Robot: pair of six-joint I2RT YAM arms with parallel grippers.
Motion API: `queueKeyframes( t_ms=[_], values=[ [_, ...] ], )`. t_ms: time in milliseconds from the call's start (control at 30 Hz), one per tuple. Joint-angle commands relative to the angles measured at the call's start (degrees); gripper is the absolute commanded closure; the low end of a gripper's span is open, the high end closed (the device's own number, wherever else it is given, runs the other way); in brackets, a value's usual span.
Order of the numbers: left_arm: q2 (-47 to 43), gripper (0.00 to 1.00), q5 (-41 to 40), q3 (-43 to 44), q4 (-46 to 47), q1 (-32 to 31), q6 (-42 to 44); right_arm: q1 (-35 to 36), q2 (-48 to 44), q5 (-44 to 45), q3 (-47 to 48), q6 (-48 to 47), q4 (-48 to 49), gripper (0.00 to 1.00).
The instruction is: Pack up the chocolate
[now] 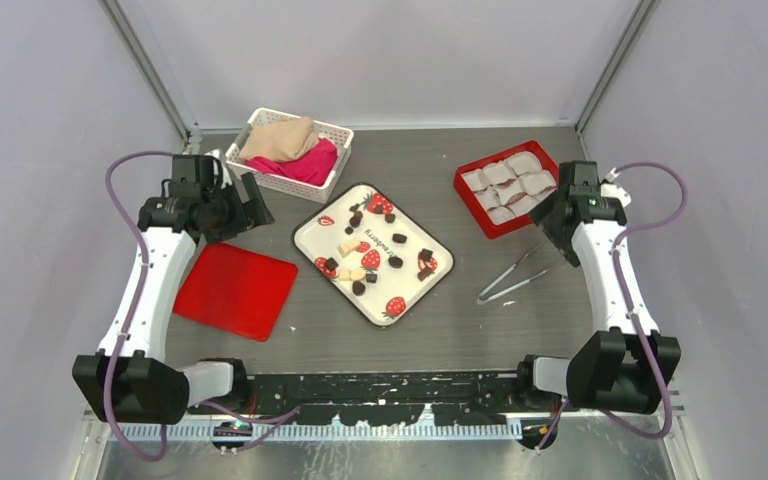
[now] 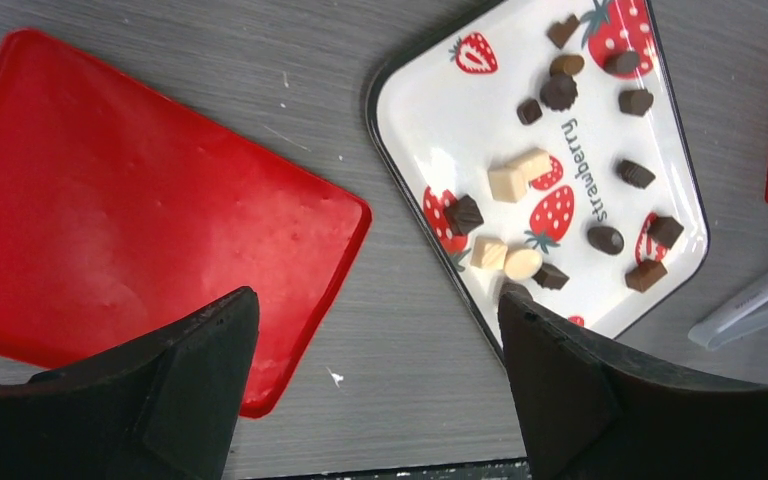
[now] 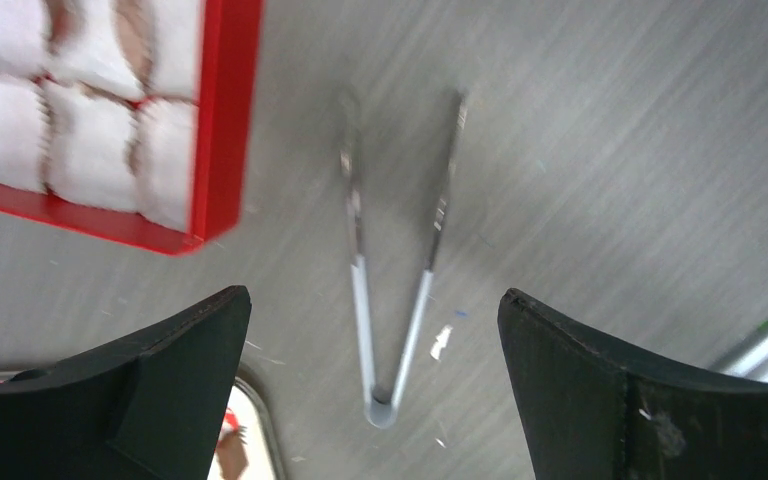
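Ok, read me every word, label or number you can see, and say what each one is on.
"Strawberry": on the white strawberry-print tray, read in the left wrist view.
Same print in the top view: too small to read.
No other text is readable.

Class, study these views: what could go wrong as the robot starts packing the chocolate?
1. The tongs lie flat and thin; the open right gripper may catch one arm only.
2. The chocolate is tiny and sits among pale pieces, so the wrong piece might get picked.
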Motion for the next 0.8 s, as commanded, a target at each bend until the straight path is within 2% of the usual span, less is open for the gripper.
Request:
queueKeyframes(
  t_ms=[0,100,300,467,667,767],
  values=[
    [-3.0,0.11,2.8,-1.7,-1.0,-1.5,1.1,0.4,-6.4,-1.0,-6.7,-0.1,-2.3,0.0],
    [-4.1,0.11,3.9,-2.9,-1.2,-2.8,1.3,0.4,-8.4,-4.3,-12.5,2.1,-1.6,0.03],
    [-5.1,0.11,3.6,-3.8,-3.4,-7.4,3.0,1.4,-12.9,-8.4,-22.0,4.3,3.7,0.17],
    [-6.9,0.11,4.1,-5.0,-3.2,-8.7,3.1,3.0,-7.8,-8.4,-22.7,3.6,7.5,0.23],
    [-7.2,0.11,4.9,-4.8,-2.3,-9.0,2.1,3.7,-1.3,-7.0,-22.3,3.9,11.8,0.42],
    [-7.1,0.12,4.8,-4.7,-1.7,-8.9,1.6,3.7,0.9,-6.8,-23.1,2.8,13.5,0.45]
  ],
)
